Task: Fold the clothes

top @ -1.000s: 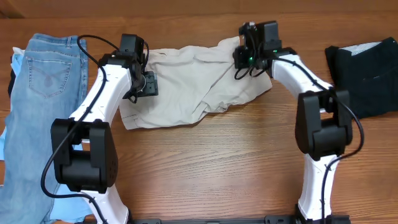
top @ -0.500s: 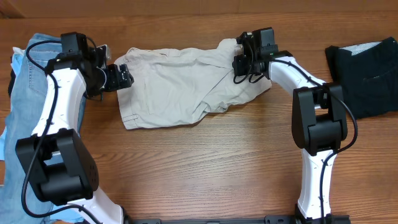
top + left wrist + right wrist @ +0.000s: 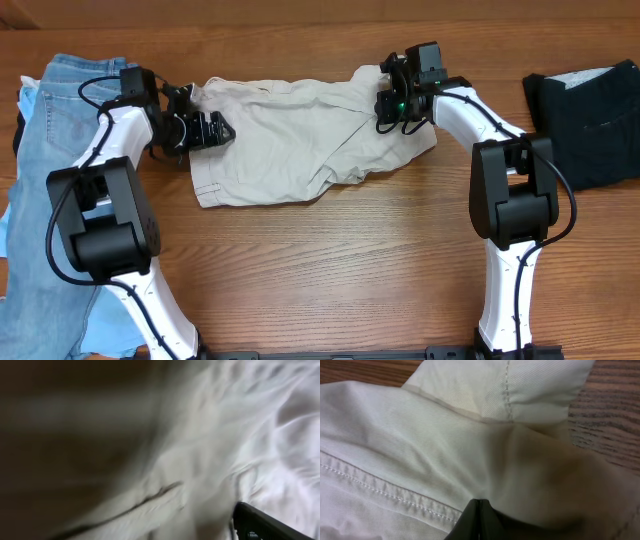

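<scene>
At least four garments: one khaki shorts (image 3: pixel 300 140), one jeans (image 3: pixel 70 110) left of them, one light blue garment under the jeans, one black garment (image 3: pixel 590 120) right. Right gripper (image 3: pixel 479 506) is pinched tight on the shorts' cloth — left gripper (image 3: pixel 210 130) at their waist edge, grip unclear.

The shorts (image 3: pixel 300 140) lie across the far middle of the bench (image 3: pixel 330 280), with the jeans (image 3: pixel 60 110) at their left and the folded garment (image 3: pixel 590 120) well apart at the far right. The left pincer (image 3: pixel 215 130) is at the shorts' left end, and the right pincer (image 3: pixel 385 105) is at their far right corner.

Heavy blur over shorts (image 3: pixel 215 445), left wrist view
</scene>
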Robot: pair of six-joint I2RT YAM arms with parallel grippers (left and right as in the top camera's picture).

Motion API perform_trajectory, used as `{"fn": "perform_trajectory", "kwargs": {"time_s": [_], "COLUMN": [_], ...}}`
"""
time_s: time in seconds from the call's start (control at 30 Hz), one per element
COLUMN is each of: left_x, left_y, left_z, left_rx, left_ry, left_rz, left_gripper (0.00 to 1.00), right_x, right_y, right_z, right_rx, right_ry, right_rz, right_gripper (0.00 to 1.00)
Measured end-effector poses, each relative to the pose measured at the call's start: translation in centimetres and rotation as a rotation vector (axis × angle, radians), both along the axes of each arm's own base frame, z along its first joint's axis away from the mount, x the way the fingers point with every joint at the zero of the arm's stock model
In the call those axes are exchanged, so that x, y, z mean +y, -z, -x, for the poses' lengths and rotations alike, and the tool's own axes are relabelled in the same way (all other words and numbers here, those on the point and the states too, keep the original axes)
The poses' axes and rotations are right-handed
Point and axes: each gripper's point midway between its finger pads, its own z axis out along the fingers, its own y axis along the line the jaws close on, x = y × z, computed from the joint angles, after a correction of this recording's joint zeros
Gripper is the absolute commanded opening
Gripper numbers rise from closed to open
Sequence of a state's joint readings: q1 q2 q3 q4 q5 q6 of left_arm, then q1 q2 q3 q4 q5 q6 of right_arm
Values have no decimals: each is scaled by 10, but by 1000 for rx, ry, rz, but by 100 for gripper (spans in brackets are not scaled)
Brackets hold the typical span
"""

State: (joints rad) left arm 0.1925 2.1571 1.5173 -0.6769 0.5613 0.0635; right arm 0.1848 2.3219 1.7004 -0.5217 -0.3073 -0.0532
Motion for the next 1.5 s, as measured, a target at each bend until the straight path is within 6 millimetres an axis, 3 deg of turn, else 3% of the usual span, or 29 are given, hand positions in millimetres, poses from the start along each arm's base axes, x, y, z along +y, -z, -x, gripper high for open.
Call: {"fn": "perform_trajectory", "kwargs": {"time_s": [0.1, 0.17, 0.27, 0.33, 0.4, 0.5, 0.57, 0.6, 0.67, 0.8, 0.83, 0.97, 1.07, 1.17, 1.3, 1.37, 1.5], "left_x": [-22, -38, -66, -76, -71, -53, -30, -14, -9, -7, -10, -30, -58, -101, -151, -165, -157], "left_y": [-3, -3, 4, 13, 13, 13, 10, 0, -18, -73, -88, -115, -116, -115, -117, -116, -107], "left_z": [-6, -7, -5, -1, 0, 6, 10, 10, 20, 21, 20, 11, -3, -13, -13, -10, -3], "left_rx": [-37, -44, -29, 3, 12, 56, 75, 63, 74, -40, -78, -165, -201, -234, -280, -293, -254], "left_ry": [44, 78, 132, 141, 124, 72, 16, -19, -29, -6, 3, 27, 31, 23, 34, 44, 17], "left_rz": [122, 162, 189, 205, 213, 237, 244, 244, 223, 125, 106, 69, 0, -90, -155, -190, -262], "left_gripper": [90, 75, 5, 4, 4, 4, 4, 4, 4, 4, 4, 4, 4, 4, 4, 4, 4], "right_x": [0, 0, 0, 0, 0, 0, 1, 3, 8, 16, 17, 18, 18, 18, 19, 19, 14], "right_y": [0, 0, 0, 0, 1, 1, 1, 1, 1, 1, 1, 0, 0, 0, 0, 0, -2], "right_z": [0, 0, 1, 2, 2, 4, 7, 9, 13, 19, 20, 21, 21, 21, 21, 22, 33], "right_rx": [1, 2, 5, 12, 13, 19, 37, 43, 52, 75, 78, 82, 82, 82, 82, 83, 137], "right_ry": [0, 0, 0, 0, 0, -1, -5, -11, -25, -46, -49, -51, -51, -51, -52, -53, -46], "right_rz": [0, 0, 1, 2, 2, 2, -4, -13, -22, -48, -51, -56, -56, -56, -57, -60, -56], "right_gripper": [4, 4, 4, 4, 4, 4, 4, 4, 4, 4, 4, 4, 4, 4, 4, 4, 4]}}
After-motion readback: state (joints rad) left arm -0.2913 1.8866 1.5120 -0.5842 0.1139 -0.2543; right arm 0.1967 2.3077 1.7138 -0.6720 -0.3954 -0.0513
